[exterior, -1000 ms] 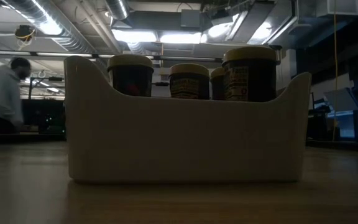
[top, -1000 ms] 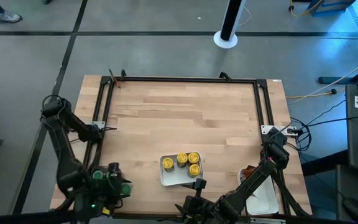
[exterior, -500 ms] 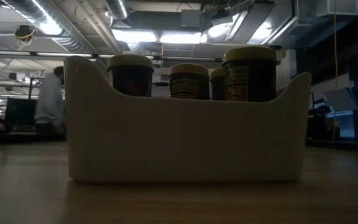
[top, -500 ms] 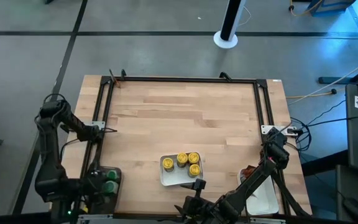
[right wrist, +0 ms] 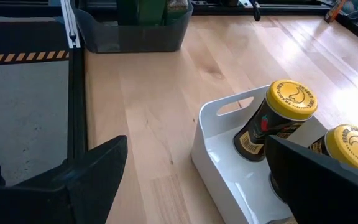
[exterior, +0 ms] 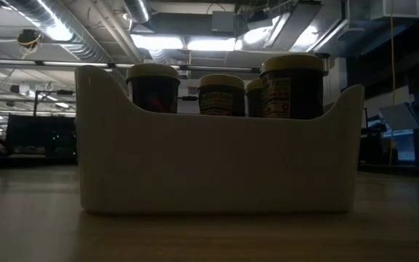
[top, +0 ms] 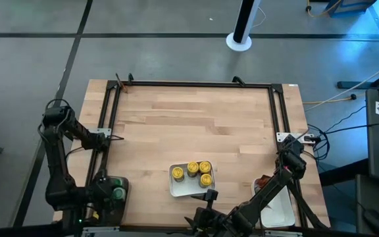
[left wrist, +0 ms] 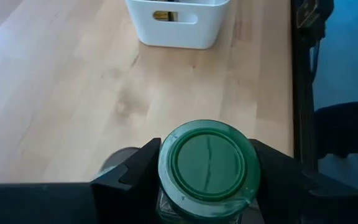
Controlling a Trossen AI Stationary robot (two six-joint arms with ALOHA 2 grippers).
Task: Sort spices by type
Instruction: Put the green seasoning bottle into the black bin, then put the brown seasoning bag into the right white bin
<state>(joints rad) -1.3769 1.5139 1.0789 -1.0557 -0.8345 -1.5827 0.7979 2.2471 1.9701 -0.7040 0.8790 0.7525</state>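
- High view: the left gripper (top: 114, 193) sits at the table's near left corner over the dark bin (top: 108, 197), a green-capped jar (top: 118, 193) at its tip. Four yellow-capped jars (top: 198, 172) stand in the middle white tray (top: 178, 186).
- Low view: only that tray and its jars show.
- Left wrist view: both fingers (left wrist: 140, 168) press the green-capped jar's sides (a firm clamp).
- Right wrist view: the right gripper (right wrist: 191, 171) is spread wide, holding nothing, seemingly just short of the tray.
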